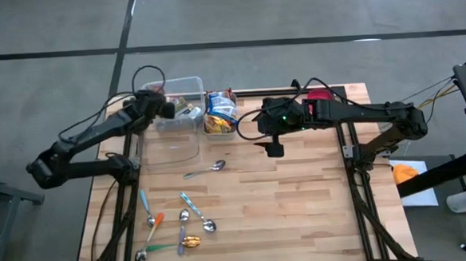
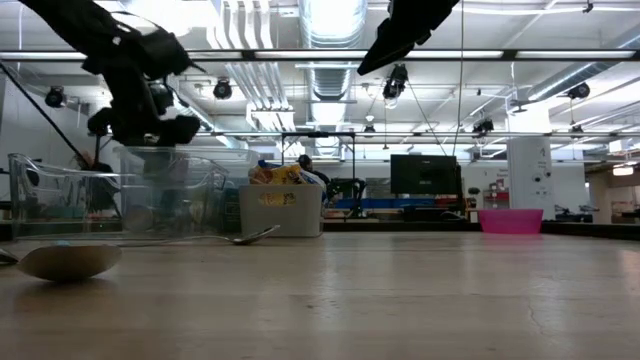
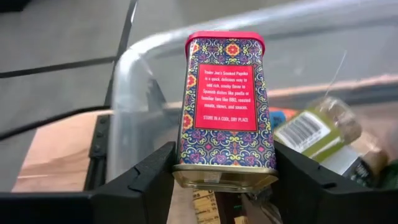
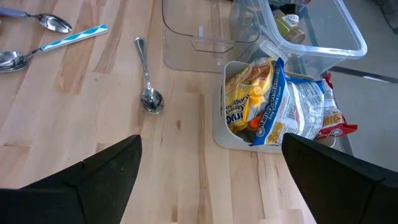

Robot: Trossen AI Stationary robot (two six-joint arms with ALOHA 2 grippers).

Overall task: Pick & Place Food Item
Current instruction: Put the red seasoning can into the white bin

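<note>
A patterned spice tin (image 3: pixel 227 106) with a red lid sits between the fingers of my left gripper (image 3: pixel 224 168), at the far left of the table (image 1: pixel 166 107) over a clear plastic bin (image 3: pixel 134 74). A green-labelled jar (image 3: pixel 317 127) and other packets lie in that bin. A white bin (image 1: pixel 220 115) next to it holds bags of food (image 4: pixel 280 106). My right gripper (image 1: pixel 274 144) hangs open above the middle of the table, nothing between its fingers (image 4: pixel 211 168). My left gripper pinches the tin between its two fingers, one on each narrow side near the tin's base end (image 3: pixel 180 158). The red lid end (image 3: pixel 225 38) points away from the fingers. The tin is lifted clear, above the clear bin's rim.
A second clear bin (image 1: pixel 170 146) stands nearer on the left. One spoon (image 1: pixel 205 170) lies mid-table, and several spoons and utensils (image 1: pixel 174 225) lie at the near left. A pink bowl (image 2: pixel 510 220) stands at the far edge of the table. Bare wood fills the near right.
</note>
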